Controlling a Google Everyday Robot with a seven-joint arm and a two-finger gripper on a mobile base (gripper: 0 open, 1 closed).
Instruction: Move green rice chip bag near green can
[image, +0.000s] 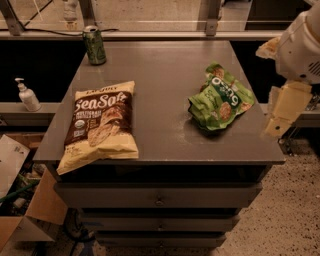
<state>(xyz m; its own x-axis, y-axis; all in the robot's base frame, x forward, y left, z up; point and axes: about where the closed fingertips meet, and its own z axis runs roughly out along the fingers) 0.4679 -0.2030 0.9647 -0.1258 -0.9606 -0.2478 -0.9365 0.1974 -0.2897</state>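
Note:
The green rice chip bag (220, 98) lies flat and crumpled on the right side of the grey table top (160, 65). The green can (94, 45) stands upright at the table's far left corner, far from the bag. My gripper (283, 112) hangs off the table's right edge, just right of the bag and a little above table height. It touches nothing and holds nothing that I can see.
A large cream-and-brown "Sea Salt" bag (100, 125) lies on the table's front left. A white pump bottle (27, 95) stands on a ledge to the left. Cardboard boxes (20, 200) sit on the floor at lower left. Drawers (159, 200) are below the table top.

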